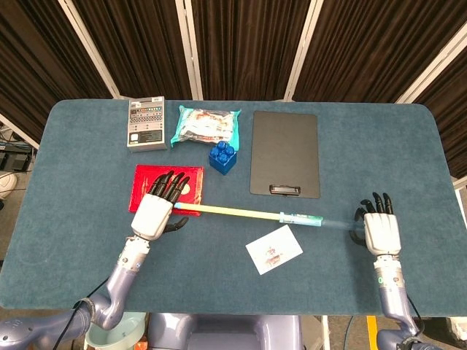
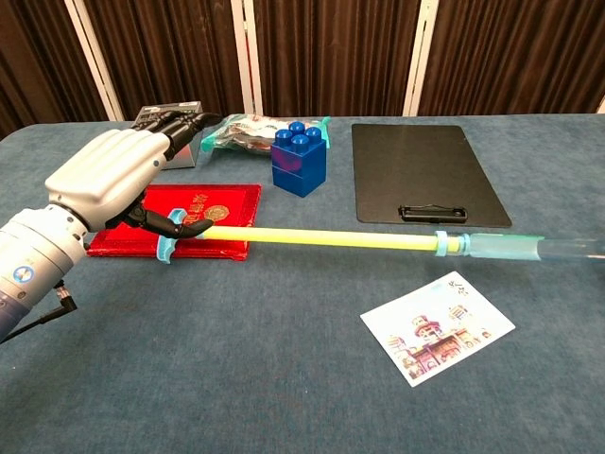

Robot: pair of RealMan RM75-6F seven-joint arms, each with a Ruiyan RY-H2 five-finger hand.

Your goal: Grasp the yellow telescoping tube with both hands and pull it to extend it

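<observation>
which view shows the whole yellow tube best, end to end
The head view: the yellow telescoping tube runs unbroken from the left hand across the table to near the right hand. The chest view shows the tube closer, with its teal handle by the left hand, but its clear far end runs off the right edge.

A blue-covered table [image 1: 73, 248] carries, along the far side, a grey box [image 1: 146, 123], a snack packet [image 1: 206, 125] and a black clipboard [image 1: 284, 153]. A blue brick [image 1: 223, 156] stands just in front of the packet. A red booklet [image 1: 149, 182] lies nearer on the left. The extended yellow tube [image 1: 241, 212] stretches across the middle. A picture card [image 1: 274, 249] lies nearer, just beside the tube.
</observation>
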